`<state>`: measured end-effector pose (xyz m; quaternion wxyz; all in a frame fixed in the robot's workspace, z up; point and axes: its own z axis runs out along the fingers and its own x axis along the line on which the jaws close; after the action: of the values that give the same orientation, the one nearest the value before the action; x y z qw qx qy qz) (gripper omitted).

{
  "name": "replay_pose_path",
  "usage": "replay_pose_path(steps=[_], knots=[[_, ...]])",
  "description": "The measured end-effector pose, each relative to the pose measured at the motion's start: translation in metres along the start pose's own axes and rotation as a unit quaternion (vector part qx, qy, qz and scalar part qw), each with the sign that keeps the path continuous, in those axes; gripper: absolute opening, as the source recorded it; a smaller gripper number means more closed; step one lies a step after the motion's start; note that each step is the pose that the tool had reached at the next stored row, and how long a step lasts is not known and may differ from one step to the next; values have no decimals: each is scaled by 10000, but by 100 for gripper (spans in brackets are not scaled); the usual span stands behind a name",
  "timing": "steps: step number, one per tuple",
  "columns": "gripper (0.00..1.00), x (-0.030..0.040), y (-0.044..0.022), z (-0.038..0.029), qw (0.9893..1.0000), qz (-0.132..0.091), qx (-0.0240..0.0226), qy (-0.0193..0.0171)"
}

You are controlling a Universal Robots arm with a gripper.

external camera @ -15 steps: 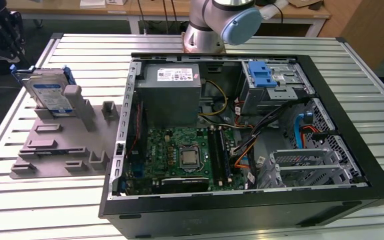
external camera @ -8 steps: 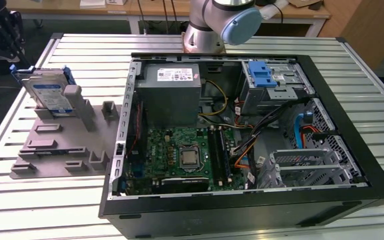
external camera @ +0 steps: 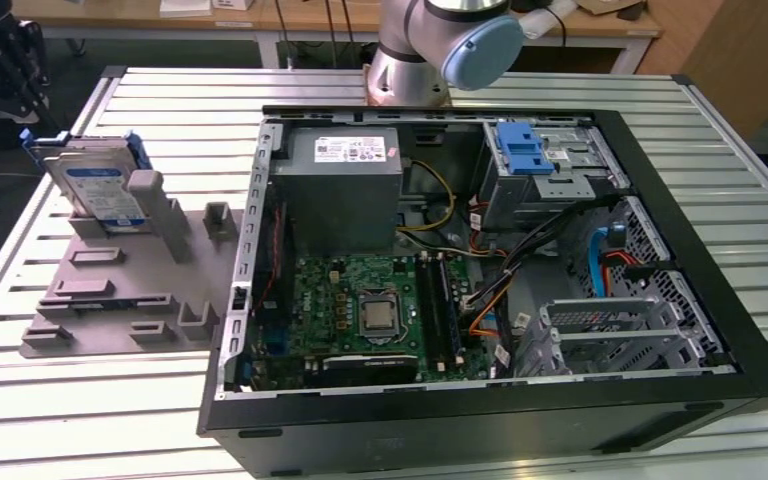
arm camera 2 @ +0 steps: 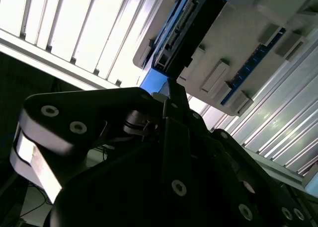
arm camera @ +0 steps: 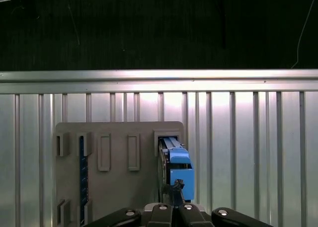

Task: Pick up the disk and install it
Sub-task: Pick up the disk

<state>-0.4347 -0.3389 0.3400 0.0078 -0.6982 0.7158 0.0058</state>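
Table (external camera: 91, 420): slatted silver metal top, with wooden desks behind it in the exterior view.
Computer case (external camera: 491, 435): black tower lying on its side with the side panel off, on the exterior view's right part of the table.
Inside the case: grey power supply (external camera: 344, 195) at the far side, green motherboard (external camera: 357, 310) in front of it, drive cage (external camera: 531, 150) with a blue latch in the far right corner.
Fixture (external camera: 117, 290): grey moulded tray with several slots, lying flat on the table just beside the case, on the exterior view's left.
Disk (external camera: 97, 185): 1 silver drive with a white-and-blue label in a blue carrier, standing on edge and leaning slightly in a slot at the fixture's far end, outside the case.
Arm (external camera: 411, 60): its base stands at the table's far edge, behind the case.
Gripper (arm camera: 177, 188): dark, seen from behind in both wrist views; its tip lines up with the disk's blue carrier, above the fixture.
Contact with the disk: cannot tell.
Gripper state: closed.
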Motion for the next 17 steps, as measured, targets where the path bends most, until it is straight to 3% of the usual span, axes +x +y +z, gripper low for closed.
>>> replay_pose_path(steps=[8,9,10,11,14,15,17], knots=[[11,0,0,-5,10000,0,1,0],[20,0,0,-5,10000,0,1,0],[20,0,0,-6,10000,0,1,0],[27,0,0,-6,10000,0,1,0],[28,0,0,-8,10000,0,1,0],[37,0,0,-9,10000,0,1,0],[37,0,0,-10,10000,0,2,0]])
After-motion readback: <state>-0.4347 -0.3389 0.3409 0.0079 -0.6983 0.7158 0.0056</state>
